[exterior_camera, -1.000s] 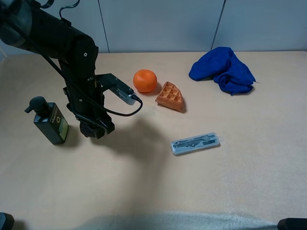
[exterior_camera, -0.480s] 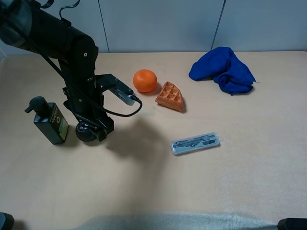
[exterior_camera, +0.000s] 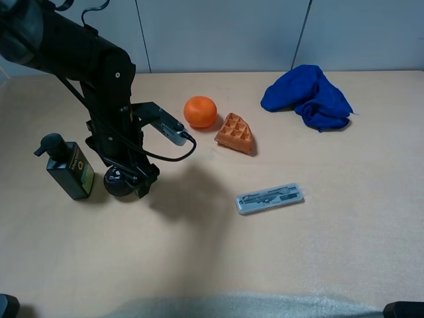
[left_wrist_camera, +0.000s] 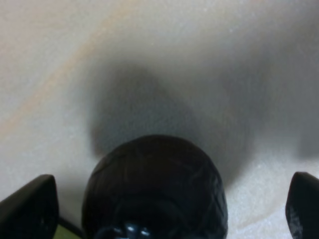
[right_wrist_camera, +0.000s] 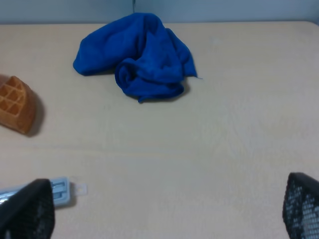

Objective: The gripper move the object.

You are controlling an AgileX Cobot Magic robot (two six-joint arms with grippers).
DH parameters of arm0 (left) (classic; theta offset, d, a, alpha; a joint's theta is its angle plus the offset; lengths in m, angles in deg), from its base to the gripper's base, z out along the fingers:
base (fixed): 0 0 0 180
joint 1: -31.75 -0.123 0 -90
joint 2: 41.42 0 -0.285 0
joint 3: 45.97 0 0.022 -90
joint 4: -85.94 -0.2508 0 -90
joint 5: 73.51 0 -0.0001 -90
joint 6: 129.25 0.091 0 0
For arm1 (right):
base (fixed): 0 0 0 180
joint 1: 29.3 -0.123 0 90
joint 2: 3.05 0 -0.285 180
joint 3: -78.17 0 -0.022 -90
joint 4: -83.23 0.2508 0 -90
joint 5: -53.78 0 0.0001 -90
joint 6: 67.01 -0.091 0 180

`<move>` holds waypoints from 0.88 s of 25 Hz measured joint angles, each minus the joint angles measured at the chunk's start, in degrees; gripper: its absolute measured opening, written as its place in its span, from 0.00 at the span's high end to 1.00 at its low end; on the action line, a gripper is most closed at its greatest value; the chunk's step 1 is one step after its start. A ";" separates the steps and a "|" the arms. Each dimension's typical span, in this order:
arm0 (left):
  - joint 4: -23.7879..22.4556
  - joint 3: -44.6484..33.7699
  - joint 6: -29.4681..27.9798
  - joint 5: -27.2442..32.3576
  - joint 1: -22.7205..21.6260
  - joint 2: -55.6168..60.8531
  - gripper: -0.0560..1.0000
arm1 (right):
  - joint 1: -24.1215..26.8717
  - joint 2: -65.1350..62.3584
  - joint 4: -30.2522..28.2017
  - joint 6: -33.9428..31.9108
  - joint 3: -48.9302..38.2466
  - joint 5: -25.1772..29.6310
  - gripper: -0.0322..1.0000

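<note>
The object, a small black ball (exterior_camera: 116,183), rests on the tan table (exterior_camera: 218,265) just right of the pump bottle. My left gripper (exterior_camera: 132,177) hangs low over it on the bulky black arm. In the left wrist view the ball (left_wrist_camera: 154,184) lies between the two fingertips (left_wrist_camera: 29,209), which stand wide apart at the frame's edges without touching it; the left gripper (left_wrist_camera: 164,206) is open. My right gripper (right_wrist_camera: 162,211) is open and empty above bare table, far from the ball.
A dark green pump bottle (exterior_camera: 69,169) stands right beside the ball. An orange (exterior_camera: 200,111) and a waffle piece (exterior_camera: 235,134) lie behind. A clear case (exterior_camera: 269,198) lies mid-table. A blue cloth (exterior_camera: 308,96) is at the back right.
One second ago the left gripper covered the ball. Its fingers have since spread and the ball now shows on the table beside the bottle. The right arm has not moved.
</note>
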 joint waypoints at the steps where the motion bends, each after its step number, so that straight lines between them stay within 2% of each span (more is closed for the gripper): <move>1: 0.00 0.00 0.00 0.05 0.00 0.40 0.06 | 0.00 0.00 0.00 0.00 0.00 0.00 0.30; 9: -0.13 4.93 0.00 5.90 0.00 2.15 0.05 | 0.00 0.00 0.00 0.00 0.00 0.00 0.30; 22: -0.24 19.11 0.00 21.59 0.00 3.14 0.05 | 0.00 0.00 0.00 0.00 0.00 0.00 0.30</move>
